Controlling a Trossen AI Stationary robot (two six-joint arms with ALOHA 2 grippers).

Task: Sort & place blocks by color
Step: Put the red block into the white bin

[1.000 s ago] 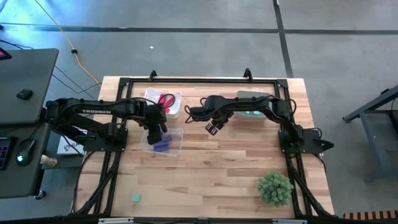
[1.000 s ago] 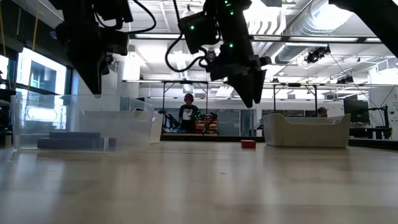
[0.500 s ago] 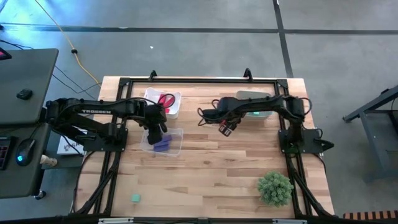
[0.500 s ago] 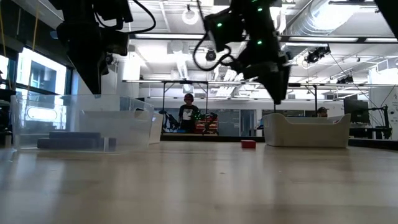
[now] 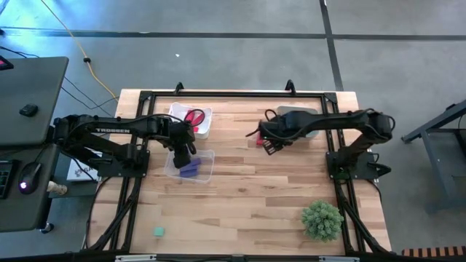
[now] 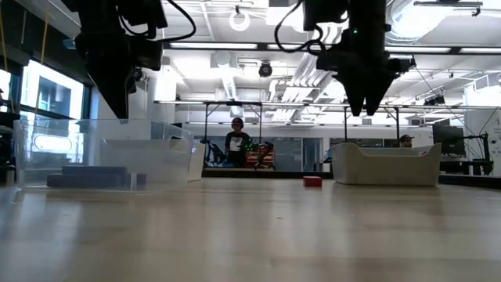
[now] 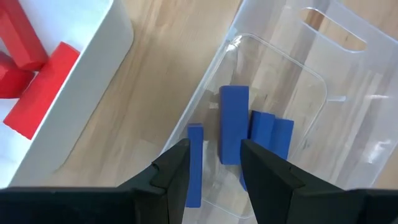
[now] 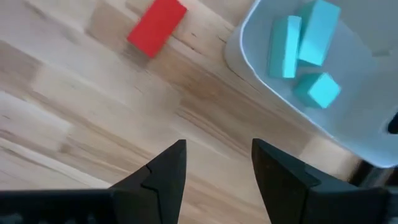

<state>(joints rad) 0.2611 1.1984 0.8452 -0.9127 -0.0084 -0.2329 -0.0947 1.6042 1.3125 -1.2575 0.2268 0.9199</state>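
R end effector [image 5: 269, 147] apart, empty, nr red block [image 5: 260, 141]; L end effector [image 5: 180, 161] apart over clear bin [image 5: 206, 172].

Two black jointed arms, the left arm [image 5: 109, 131] lettered TROSSEN in white.

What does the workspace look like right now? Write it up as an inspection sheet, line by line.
Surface: wooden table, bare in the middle.
Job's things: red blocks in the white bin; blue blocks in the clear bin; teal blocks in the second white bin; one red block and one teal block loose on the table.
Clutter: green plant ball.
Grippers: left gripper open over the clear bin; right gripper open, empty, near the loose red block.
Cables: yellow cable on the floor.
Surroundings: desk at left; person far behind.
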